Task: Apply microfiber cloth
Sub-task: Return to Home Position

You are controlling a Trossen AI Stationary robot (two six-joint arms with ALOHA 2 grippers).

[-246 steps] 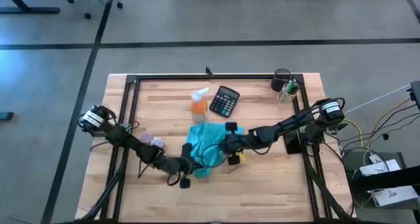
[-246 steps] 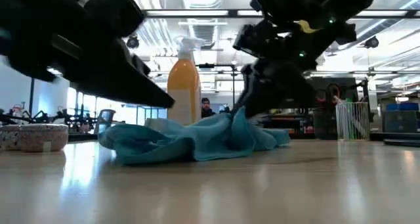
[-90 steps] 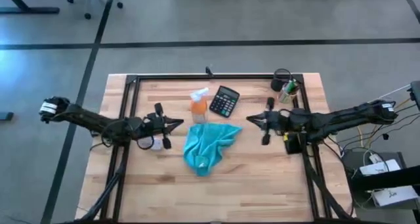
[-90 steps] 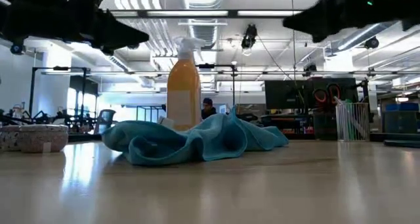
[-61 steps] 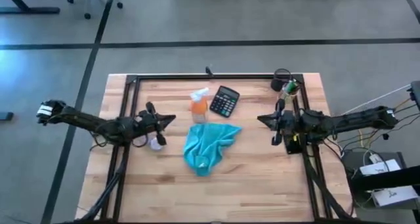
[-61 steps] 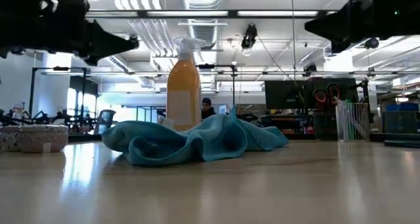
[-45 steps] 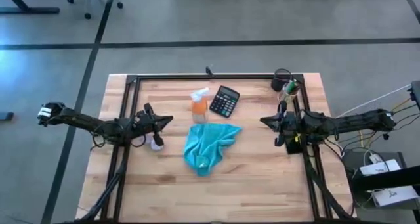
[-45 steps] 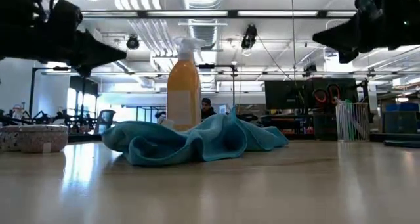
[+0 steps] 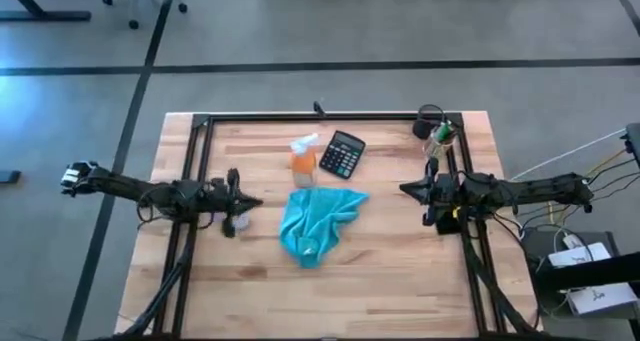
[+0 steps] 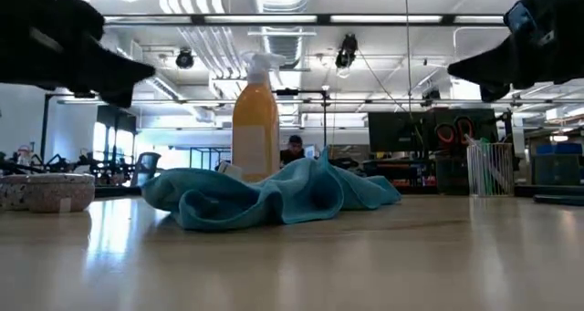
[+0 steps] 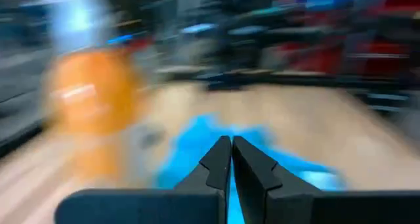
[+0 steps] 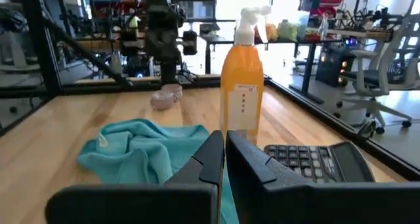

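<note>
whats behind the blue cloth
The orange spray bottle stands just behind the cloth, with the calculator beside it. In the low view the cloth hides the bottle's base.

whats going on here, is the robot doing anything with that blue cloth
Nothing is being handled at this moment. The microfiber cloth lies crumpled near the middle of the table, just in front of an orange spray bottle and a black calculator. The left gripper hangs over the table's left side and the right gripper over its right side, both apart from the cloth, jaws shut and empty.
</note>
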